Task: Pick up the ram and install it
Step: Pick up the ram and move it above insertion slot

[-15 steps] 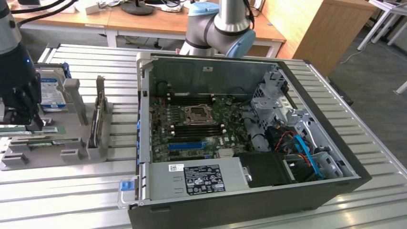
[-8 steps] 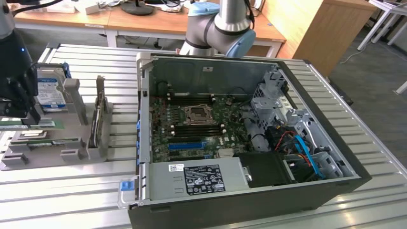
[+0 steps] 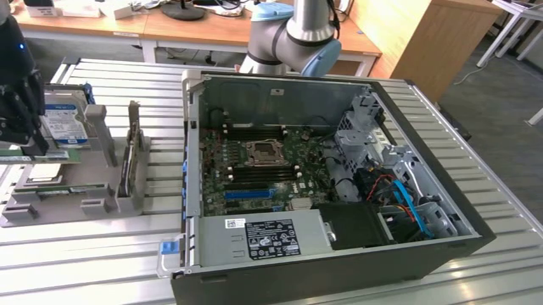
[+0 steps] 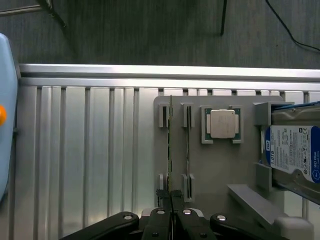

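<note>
The ram is a thin green stick, and my gripper is shut on it at the exterior view's far left. It hangs level just above the grey parts holder. In the wrist view the ram is seen edge-on, running out from between my gripper's closed fingers, beside the holder's slot posts. A second green stick still stands in the holder's neighbouring slot. The open computer case lies to the exterior view's right, with the motherboard's dark memory slots exposed.
On the holder sit a processor chip, a blue-labelled hard drive and a dark upright card. The case holds a power supply and cables. All rest on a slatted metal table; the arm's base stands behind the case.
</note>
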You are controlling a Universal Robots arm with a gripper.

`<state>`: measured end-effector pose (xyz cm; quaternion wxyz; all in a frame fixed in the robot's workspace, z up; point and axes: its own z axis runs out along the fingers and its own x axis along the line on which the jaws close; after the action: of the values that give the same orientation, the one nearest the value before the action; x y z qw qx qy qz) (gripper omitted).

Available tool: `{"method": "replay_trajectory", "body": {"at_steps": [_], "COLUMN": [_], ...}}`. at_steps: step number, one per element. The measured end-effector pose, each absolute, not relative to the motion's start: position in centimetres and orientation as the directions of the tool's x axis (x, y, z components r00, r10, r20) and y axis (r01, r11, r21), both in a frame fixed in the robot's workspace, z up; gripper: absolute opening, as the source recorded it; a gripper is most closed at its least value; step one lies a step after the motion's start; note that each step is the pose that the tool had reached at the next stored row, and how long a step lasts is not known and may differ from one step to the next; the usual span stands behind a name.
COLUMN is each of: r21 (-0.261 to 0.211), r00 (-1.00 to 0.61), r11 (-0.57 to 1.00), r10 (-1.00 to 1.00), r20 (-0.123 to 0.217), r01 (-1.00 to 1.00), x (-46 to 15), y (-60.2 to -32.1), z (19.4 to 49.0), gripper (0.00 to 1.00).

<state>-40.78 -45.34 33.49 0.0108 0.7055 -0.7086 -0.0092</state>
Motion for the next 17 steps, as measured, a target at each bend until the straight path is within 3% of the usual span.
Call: {"method": "replay_trajectory", "body": {"at_steps": [17], "r21": [0.028], "r00": [-0.004], "r11": [0.004], "r10": [-1.000], "r20": [0.002], "r01": [-1.000], "x": [-40.6], "y": [-45.3], "z": [37.8], "gripper": [0.12]}}
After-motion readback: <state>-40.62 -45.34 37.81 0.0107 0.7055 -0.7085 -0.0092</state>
